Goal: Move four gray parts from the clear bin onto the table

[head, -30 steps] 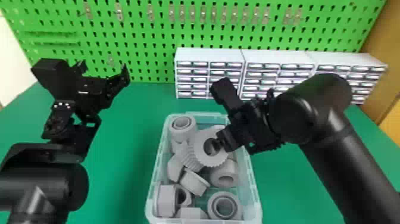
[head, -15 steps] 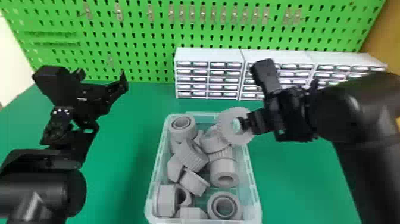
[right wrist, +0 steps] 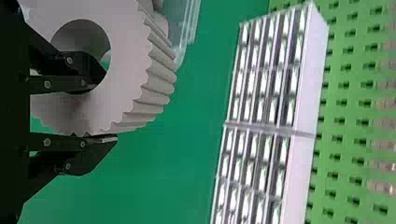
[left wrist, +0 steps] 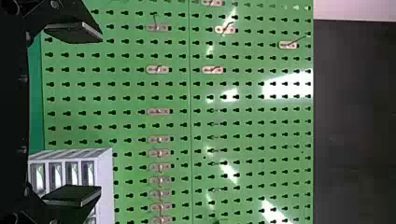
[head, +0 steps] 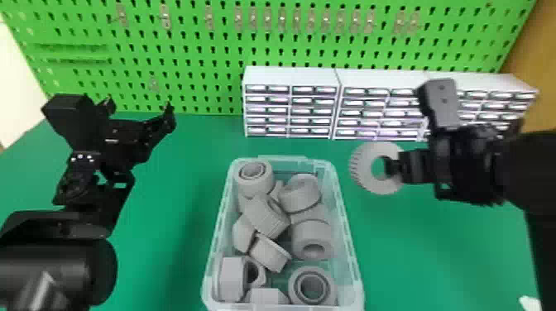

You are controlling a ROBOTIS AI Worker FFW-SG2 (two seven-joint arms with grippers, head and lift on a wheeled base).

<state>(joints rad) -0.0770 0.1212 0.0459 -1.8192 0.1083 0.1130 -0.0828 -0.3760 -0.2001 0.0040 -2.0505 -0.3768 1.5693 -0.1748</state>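
Note:
In the head view my right gripper (head: 395, 167) is right of the clear bin (head: 351, 252), shut on a gray gear (head: 360, 167) above the green table (head: 413, 252). The right wrist view shows the gear (right wrist: 126, 60) with one finger through its hole and the other at its toothed rim, the right gripper (right wrist: 109, 109) pinching the ring between them. More gray parts (head: 312, 235) lie piled in the bin. My left gripper (head: 138, 109) is parked open at the left in the head view; in the left wrist view the left gripper (left wrist: 72, 114) has its fingers wide apart, nothing between.
White drawer cabinets (head: 291, 76) stand along the back of the table, behind the bin and behind the held gear. A green pegboard (head: 198, 58) rises behind them. Bare green tabletop lies on both sides of the bin. A small white object (head: 529, 304) is at the lower right edge.
My right gripper has moved right with the gear, from over the bin to beyond its right wall. The left arm has shifted only slightly.

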